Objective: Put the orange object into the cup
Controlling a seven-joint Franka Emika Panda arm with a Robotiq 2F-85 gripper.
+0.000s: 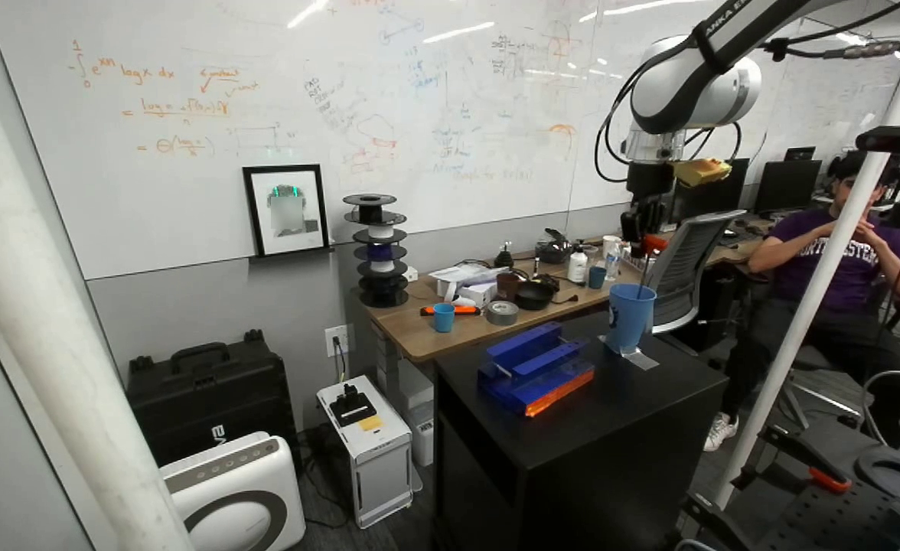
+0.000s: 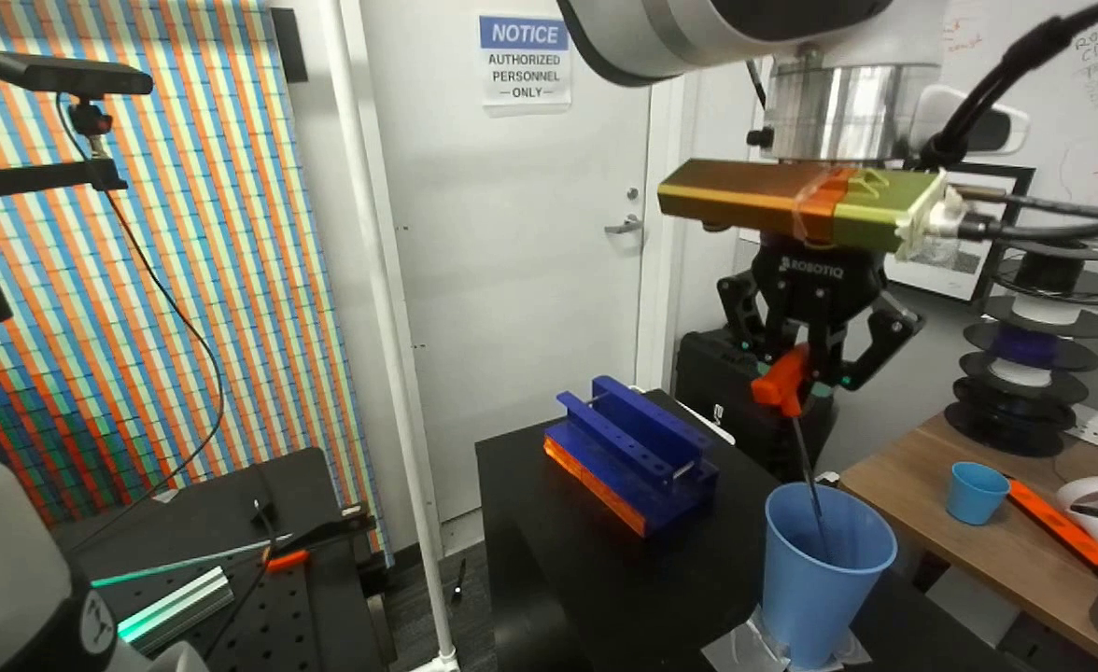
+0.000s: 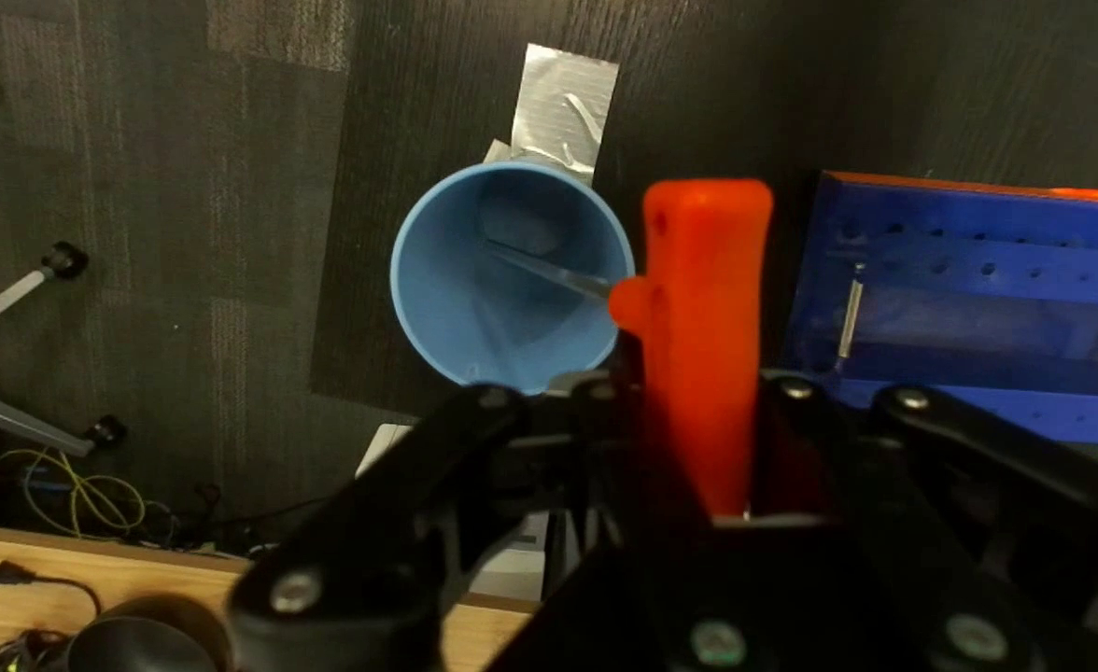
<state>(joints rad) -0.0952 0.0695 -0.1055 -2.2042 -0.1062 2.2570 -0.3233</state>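
In an exterior view the whiteboard (image 1: 389, 107) spans much of the background, and you can read "log x dx" and "constant" on it in orange handwriting. The white door (image 2: 512, 280) stands at the back of an exterior view, its sign (image 2: 525, 62) giving you "NOTICE AUTHORIZED PERSONNEL ONLY". On your arm (image 1: 725, 84), "ANKA E" is what you can make out of the lettering. The wooden desk (image 1: 412, 334) runs beyond the black cabinet (image 1: 618, 474), on which both exterior views show you the blue holder (image 2: 631, 455), edged with orange, and near it the upright light-blue cup (image 2: 818, 602). Only in an exterior view do you see a dark print (image 1: 613, 316) on the cup's side, too small to read. Your gripper (image 2: 795, 371), marked "ROBOTIQ", has its fingers set close together, pinching the orange object (image 2: 779, 384) by its handle. That handle tilts above the rim, and a thin shaft (image 2: 805, 457) slants from it down into the cup. The wrist view lets you see the shaft's far end inside; whether it touches the wall, you cannot tell. A small turquoise cup (image 2: 976, 495) stands on the desk in both exterior views, and silver tape (image 3: 563, 103) lies at the foot of the taller cup.
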